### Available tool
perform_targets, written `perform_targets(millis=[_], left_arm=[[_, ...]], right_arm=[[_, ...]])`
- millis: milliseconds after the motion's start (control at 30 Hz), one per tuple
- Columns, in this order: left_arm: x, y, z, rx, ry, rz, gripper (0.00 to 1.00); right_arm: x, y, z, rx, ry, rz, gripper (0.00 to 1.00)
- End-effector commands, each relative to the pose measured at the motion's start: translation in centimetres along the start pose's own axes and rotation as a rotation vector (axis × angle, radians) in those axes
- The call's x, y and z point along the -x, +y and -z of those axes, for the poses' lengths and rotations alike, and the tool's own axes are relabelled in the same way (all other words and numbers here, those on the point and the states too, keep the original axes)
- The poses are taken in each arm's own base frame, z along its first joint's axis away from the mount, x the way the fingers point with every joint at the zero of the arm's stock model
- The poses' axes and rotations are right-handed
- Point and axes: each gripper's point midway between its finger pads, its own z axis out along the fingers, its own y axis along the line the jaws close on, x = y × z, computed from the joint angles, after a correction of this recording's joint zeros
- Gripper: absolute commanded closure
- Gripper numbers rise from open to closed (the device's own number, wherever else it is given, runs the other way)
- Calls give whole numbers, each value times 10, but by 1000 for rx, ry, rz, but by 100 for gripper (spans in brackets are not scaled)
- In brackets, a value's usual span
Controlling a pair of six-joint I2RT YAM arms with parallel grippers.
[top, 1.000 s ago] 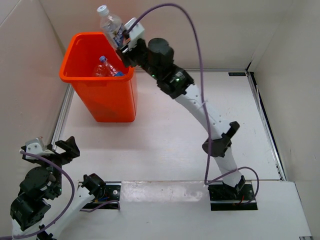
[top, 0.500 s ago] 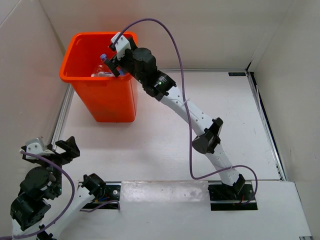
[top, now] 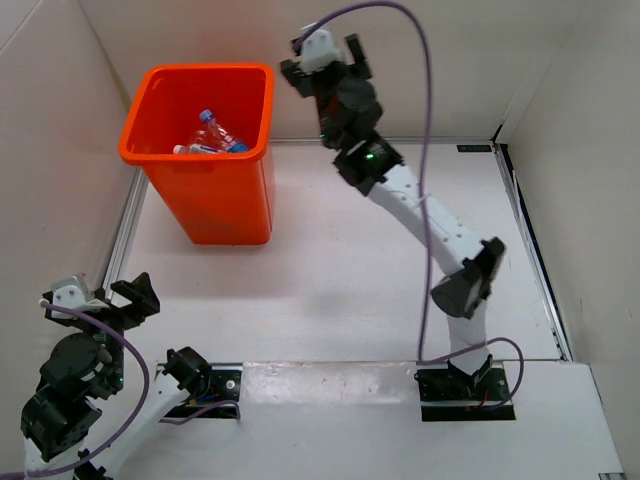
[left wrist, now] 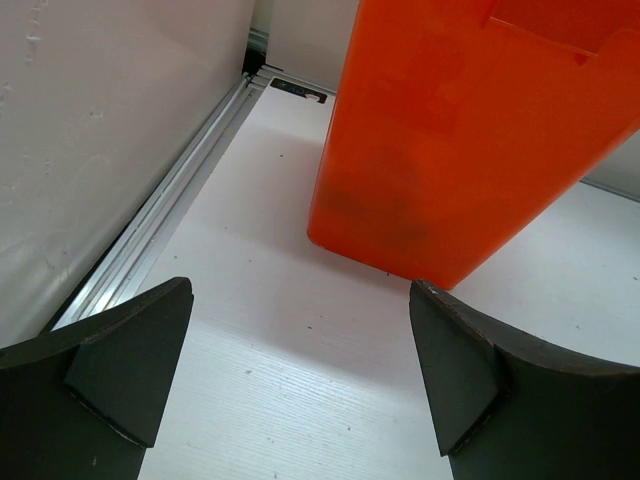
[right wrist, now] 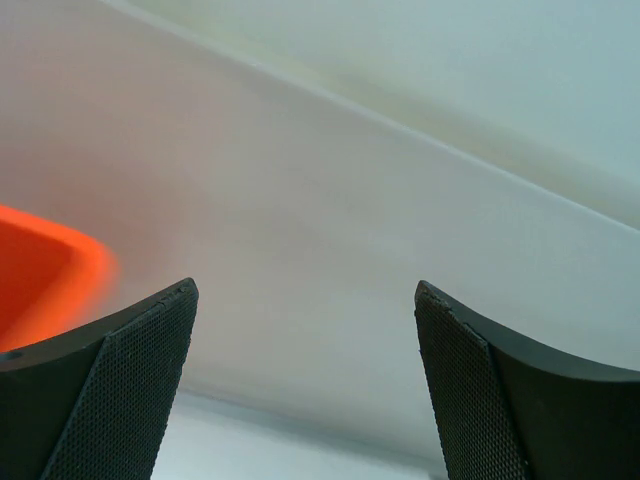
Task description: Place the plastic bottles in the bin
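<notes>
Walls (top: 450, 60) close white tabletop (top: 330, 270) on three sides; aluminium rail (top: 117, 240) runs along 9 o'clock edge. Orange bin (top: 205, 195) upright at 11 o'clock corner, just beside rail. Plastic bottles (top: 212, 138) lie inside bin, blue-capped one on top. Right arm stretched toward 12 o'clock; right gripper (top: 322, 62) raised off bin's 3 o'clock rim, facing back wall, jaws wide, holding nothing. Purple cable (top: 428, 110) arcs above arm. Left arm folded at 7 o'clock; left gripper (top: 100, 300) wide, holding nothing, aimed at bin's side.

White tabletop (top: 330, 290), plain beige walls (top: 450, 60)
</notes>
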Motion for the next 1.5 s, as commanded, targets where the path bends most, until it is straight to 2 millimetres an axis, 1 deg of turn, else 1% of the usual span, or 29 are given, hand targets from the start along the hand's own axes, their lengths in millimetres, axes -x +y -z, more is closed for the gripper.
perform_targets(millis=[0,33,67,100,133,167,200,233,267,300,333,367,400,433,467,500,567,700,833,867,900,933,967,1033,1067,1100,1200,1333,1467], left_arm=[[-2,1,0,7,6,-5,0],[-3,1,0,5,7,-4,0],[-2,-1,0,-1,3,0,0],[-3,-1,0,-9,0,4,0],[-3,-2,0,-15,0,-1,0],[-3,-3,0,-20,0,-1,0],[-4,-2,0,-18,0,0,0],[-3,-3,0,-18,0,-3,0],[-3,-3,0,-25,-1,-2,0],[-3,-4,0,-23,-1,-4,0],[-3,-4,-1,-20,0,-7,0],[-3,-3,0,-20,1,-10,0],[-3,-3,-1,-20,1,-6,0],[-3,-3,-1,-16,3,-12,0],[-5,-3,-1,-12,5,-17,0],[-3,-4,-2,-15,0,-15,0],[-2,-5,-3,-12,0,-19,0],[-5,-7,-5,-3,21,-40,0],[-7,-11,-6,-19,36,-47,0],[-7,-12,-5,-20,40,-43,0],[-8,-12,-6,-22,44,-43,0],[-9,-13,-6,-25,49,-47,0],[-9,-13,-5,-33,45,-40,0],[-9,-15,-5,-43,41,-37,0],[-9,-15,-5,-45,34,-32,0],[-9,-16,-5,-48,35,-35,0],[-9,-17,-5,-50,45,-40,0],[-11,-19,-6,-56,47,-42,0],[-18,-32,-12,-87,74,-81,0]], right_arm=[[-35,-88,22,-139,200,127,10],[-66,-103,25,-146,294,71,10],[-75,-106,35,-72,337,68,10],[-107,-105,62,18,473,116,10],[-142,-100,88,147,572,94,10],[-156,-101,102,180,607,89,10],[-210,-96,143,234,732,138,10],[-202,-105,154,264,696,115,10],[-206,-111,162,258,689,132,10],[-227,-120,196,257,737,137,10],[-237,-120,210,300,764,105,10],[-242,-115,225,356,789,59,10],[-244,-104,255,497,783,-31,10],[-247,-91,279,635,800,-117,10],[-257,-82,298,713,808,-156,10],[-248,-82,308,717,749,-171,10],[-255,-83,323,703,740,-183,10],[-258,-93,321,666,720,-171,10],[-286,-114,318,583,828,-231,10],[-289,-120,326,595,862,-273,10],[-289,-121,327,616,856,-298,10],[-299,-139,326,558,873,-317,10],[-308,-147,328,532,887,-336,10],[-316,-156,333,505,924,-365,10],[-312,-165,328,484,917,-373,10],[-307,-159,333,520,918,-420,10],[-301,-166,330,494,882,-394,10],[-309,-164,327,475,895,-344,10],[-312,-159,329,505,936,-381,10]])
